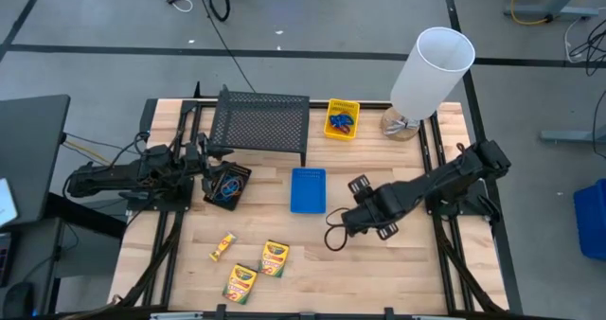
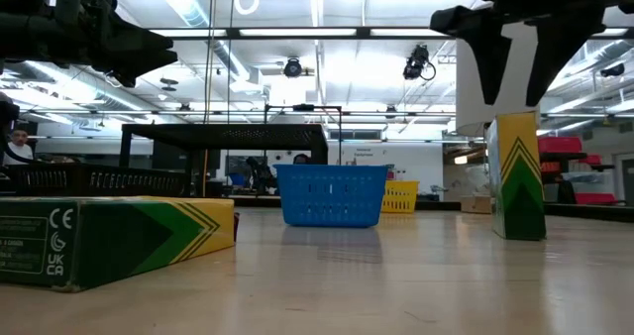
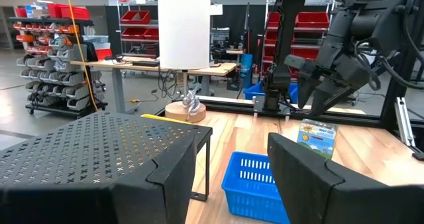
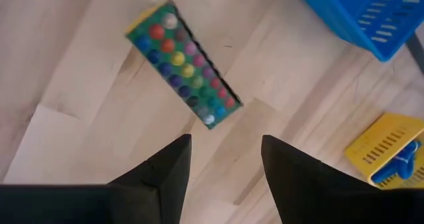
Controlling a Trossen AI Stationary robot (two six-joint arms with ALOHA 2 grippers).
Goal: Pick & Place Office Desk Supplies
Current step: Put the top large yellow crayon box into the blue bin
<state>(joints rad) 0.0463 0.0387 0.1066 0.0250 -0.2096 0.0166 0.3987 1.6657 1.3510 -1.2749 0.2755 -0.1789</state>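
Your right gripper (image 4: 222, 164) hung over the table (image 1: 417, 263) with its fingers parted and nothing between them; an upright crayon box (image 4: 182, 63) stood just past the fingertips, apart from them. Take the blue bin (image 1: 308, 189) as landmark: that box stood on its right-arm side, the yellow bin (image 1: 342, 118) beyond it near the white cylinder (image 1: 431, 69). Your left gripper (image 1: 210, 159) sat over the black bin (image 1: 227, 185), left of the blue bin, partly spread, seemingly empty. Three more crayon boxes (image 1: 240, 282) lay nearer the table's front edge.

Right gripper (image 4: 222, 161) fingers spread apart above wooden table (image 4: 59, 65). Crayon box (image 4: 182, 63) open end up, beyond fingertips. Blue bin (image 4: 371, 15) and yellow bin (image 4: 387, 151) nearby.
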